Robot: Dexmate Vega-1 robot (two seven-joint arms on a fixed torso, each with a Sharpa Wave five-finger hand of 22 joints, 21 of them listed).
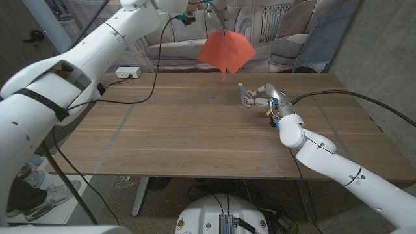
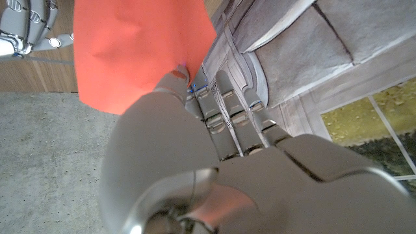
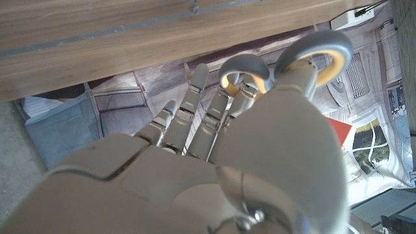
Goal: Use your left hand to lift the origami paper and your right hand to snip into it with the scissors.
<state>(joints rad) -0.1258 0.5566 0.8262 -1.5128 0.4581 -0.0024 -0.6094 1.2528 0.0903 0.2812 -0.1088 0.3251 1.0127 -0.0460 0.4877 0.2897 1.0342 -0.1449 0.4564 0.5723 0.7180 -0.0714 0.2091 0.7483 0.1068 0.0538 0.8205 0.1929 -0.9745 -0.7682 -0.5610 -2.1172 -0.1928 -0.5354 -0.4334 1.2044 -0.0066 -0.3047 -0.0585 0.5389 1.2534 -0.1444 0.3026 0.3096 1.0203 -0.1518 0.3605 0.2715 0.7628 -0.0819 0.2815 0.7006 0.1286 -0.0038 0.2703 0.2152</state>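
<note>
The origami paper (image 1: 225,52) is held aloft at top centre by the left hand (image 2: 195,110); lower right, the scissors (image 1: 246,95) are gripped by the right hand (image 1: 268,99).

A brown wooden worktop (image 1: 195,130) spans the frame's middle; a white power strip (image 1: 127,73) lies at its upper left.

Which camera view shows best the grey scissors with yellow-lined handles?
The right wrist view: the scissors appear large, their handle loops clear above the right hand fingers. In the head view the scissors are small. The left wrist view leaves them unclear.
</note>
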